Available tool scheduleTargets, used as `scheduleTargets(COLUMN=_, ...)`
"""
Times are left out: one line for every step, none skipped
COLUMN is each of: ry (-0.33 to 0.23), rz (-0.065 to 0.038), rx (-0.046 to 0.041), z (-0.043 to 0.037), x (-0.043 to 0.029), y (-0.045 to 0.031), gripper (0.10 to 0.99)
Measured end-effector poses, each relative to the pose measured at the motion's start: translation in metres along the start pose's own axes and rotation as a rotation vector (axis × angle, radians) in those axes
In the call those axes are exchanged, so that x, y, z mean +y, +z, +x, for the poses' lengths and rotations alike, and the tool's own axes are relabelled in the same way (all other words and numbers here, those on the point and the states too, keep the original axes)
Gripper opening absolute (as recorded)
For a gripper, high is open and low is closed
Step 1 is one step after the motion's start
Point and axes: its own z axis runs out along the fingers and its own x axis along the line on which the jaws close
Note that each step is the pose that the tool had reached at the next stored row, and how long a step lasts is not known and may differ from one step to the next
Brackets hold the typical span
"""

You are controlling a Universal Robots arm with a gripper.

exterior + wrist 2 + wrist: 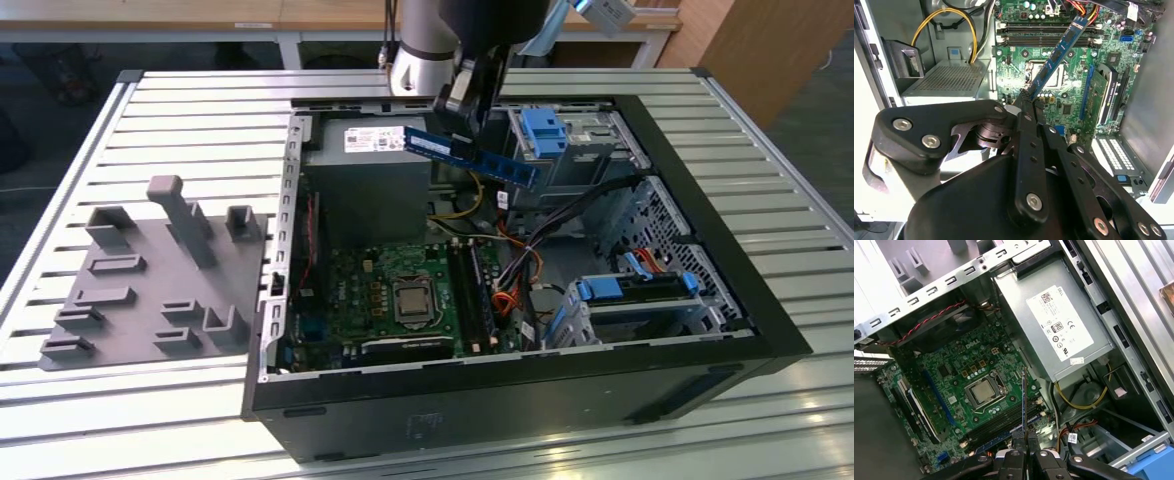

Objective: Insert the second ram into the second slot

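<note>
- My pincer (1026, 99) grips the ram (1056, 55) near its middle, a thin blue stick with black chips.
- It hangs tilted above the open case (507, 420), which holds the motherboard (387, 300) and power supply (360, 195).

Robot lab, slatted aluminium bench (200, 110)

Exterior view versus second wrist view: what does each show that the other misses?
Exterior view: the whole computer case on a slatted table, a grey fixture block at the exterior view's left. Second wrist view: the gripper close up, shut on the second ram near its middle, clear of the memory slots. Both: that ram and the green motherboard.
</note>
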Motion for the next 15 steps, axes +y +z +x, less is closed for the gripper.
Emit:
scheduleTargets(ry=0.001, rz=0.0, rx=-0.0001, z=0.0, x=0.0, y=0.0, gripper=0.133)
scheduleTargets(ry=0.003, rz=0.0, rx=-0.0001, z=0.0, x=0.0, y=0.0, gripper=0.133)
scheduleTargets(ry=0.004, rz=0.0, rx=-0.0001, z=0.0, x=0.0, y=0.0, gripper=0.133)
scheduleTargets(ry=0.006, rz=0.0, rx=-0.0002, z=0.0, x=0.0, y=0.0, gripper=0.133)
scheduleTargets(ry=0.007, rz=0.0, rx=-0.0003, z=0.0, x=0.0, y=0.0, gripper=0.133)
scheduleTargets(ry=0.009, rz=0.0, rx=-0.0003, z=0.0, x=0.0, y=0.0, gripper=0.133)
scheduleTargets(ry=0.01, rz=0.0, rx=-0.0004, z=0.0, x=0.0, y=0.0, gripper=0.133)
scheduleTargets(ry=0.012, rz=0.0, rx=-0.0004, z=0.0, x=0.0, y=0.0, gripper=0.133)
scheduleTargets(ry=0.013, rz=0.0, rx=-0.0005, z=0.0, x=0.0, y=0.0, gripper=0.133)
scheduleTargets(ry=0.015, rz=0.0, rx=-0.0006, z=0.0, x=0.0, y=0.0, gripper=0.133)
scheduleTargets(ry=0.016, rz=0.0, rx=-0.0006, z=0.0, x=0.0, y=0.0, gripper=0.133)
scheduleTargets(ry=0.017, rz=0.0, rx=-0.0006, z=0.0, x=0.0, y=0.0, gripper=0.133)
scheduleTargets(ry=0.019, rz=0.0, rx=-0.0007, z=0.0, x=0.0, y=0.0, gripper=0.133)
scheduleTargets(ry=0.02, rz=0.0, rx=-0.0007, z=0.0, x=0.0, y=0.0, gripper=0.133)
scheduleTargets(ry=0.022, rz=0.0, rx=-0.0008, z=0.0, x=0.0, y=0.0, gripper=0.133)
